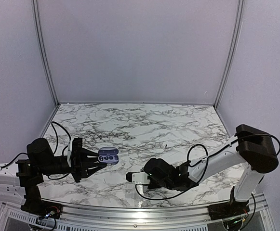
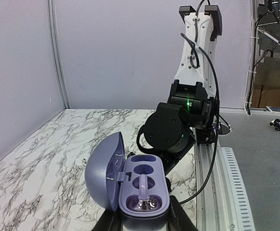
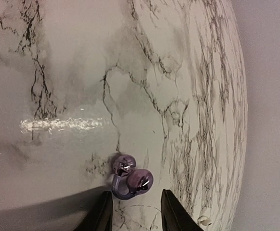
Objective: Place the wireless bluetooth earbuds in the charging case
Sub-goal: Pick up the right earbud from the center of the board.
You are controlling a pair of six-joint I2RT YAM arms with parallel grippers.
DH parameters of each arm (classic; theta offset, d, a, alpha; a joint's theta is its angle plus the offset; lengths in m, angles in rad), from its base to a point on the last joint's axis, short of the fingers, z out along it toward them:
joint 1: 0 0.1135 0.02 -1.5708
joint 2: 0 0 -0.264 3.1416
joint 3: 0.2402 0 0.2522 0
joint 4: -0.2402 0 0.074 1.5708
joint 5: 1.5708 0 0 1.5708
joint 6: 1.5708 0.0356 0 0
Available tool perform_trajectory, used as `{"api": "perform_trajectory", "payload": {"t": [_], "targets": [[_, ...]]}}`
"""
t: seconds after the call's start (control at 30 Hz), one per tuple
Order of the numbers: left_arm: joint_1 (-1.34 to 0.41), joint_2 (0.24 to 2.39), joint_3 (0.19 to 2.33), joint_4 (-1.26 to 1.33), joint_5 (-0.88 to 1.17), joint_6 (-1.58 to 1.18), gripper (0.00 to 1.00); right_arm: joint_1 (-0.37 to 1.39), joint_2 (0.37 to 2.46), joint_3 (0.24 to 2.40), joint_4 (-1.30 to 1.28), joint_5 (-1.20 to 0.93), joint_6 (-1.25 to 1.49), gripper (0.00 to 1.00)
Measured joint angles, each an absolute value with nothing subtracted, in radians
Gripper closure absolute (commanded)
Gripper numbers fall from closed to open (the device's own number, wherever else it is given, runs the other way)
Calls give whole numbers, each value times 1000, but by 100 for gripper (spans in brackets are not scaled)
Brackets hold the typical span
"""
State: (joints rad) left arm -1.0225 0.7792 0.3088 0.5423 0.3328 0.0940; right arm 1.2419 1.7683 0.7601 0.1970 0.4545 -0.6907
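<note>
From above, the left end effector (image 1: 103,158) sits raised at the lower left of the frame, clenched on the small lavender case (image 1: 109,156). It holds the case well above the marble surface (image 1: 144,122), with the open side turned up. That hold seems chosen to give the other arm a steady, reachable target. The right end effector (image 1: 129,177) is at lower centre, nose down close to the surface and a little apart from the case. No earbud can be made out at this size.

The left wrist camera shows the case at bottom centre, pinched from both sides by the dark fingers. Its lid (image 2: 103,175) swings open to the left, out of the way. The farther well (image 2: 147,169) looks empty. Something glossy sits in the nearer well, probably one bud already seated, though I cannot be sure. The right arm (image 2: 171,130) fills the middle of the frame behind the case.

The right wrist camera looks down at the surface at a slant. A glossy purple-tinted earbud (image 3: 130,179) lies at lower centre, just ahead of the two finger tips and in line with the gap. The jaws stand apart on either side and are not pinching it. The near end of the bud is close to the left-hand finger, and I cannot tell if they touch. The jaws seem lined up this way so that closing would catch the bud across its narrow part. The step in hand looks like picking up this second bud.
</note>
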Motion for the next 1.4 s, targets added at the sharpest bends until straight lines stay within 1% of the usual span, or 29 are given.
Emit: {"api": "perform_trajectory", "payload": {"t": [0.23,0.47,0.63,0.87,1.1,1.4], "targets": [[-1023,779,309,547,333,93,100,1242,1796,768,248,454,-720,69],[-1023,779,309,553,333,93,100,1242,1815,780,255,455,-748,82],[-1023,779,309,554,332,93,100,1242,1831,794,260,455,-753,89],[-1021,779,309,554,332,93,100,1226,1837,806,250,449,-745,92],[-1016,779,309,555,332,93,100,1206,1842,829,245,446,-732,100],[-1010,779,309,555,332,93,100,1168,1850,859,221,434,-709,100]]}}
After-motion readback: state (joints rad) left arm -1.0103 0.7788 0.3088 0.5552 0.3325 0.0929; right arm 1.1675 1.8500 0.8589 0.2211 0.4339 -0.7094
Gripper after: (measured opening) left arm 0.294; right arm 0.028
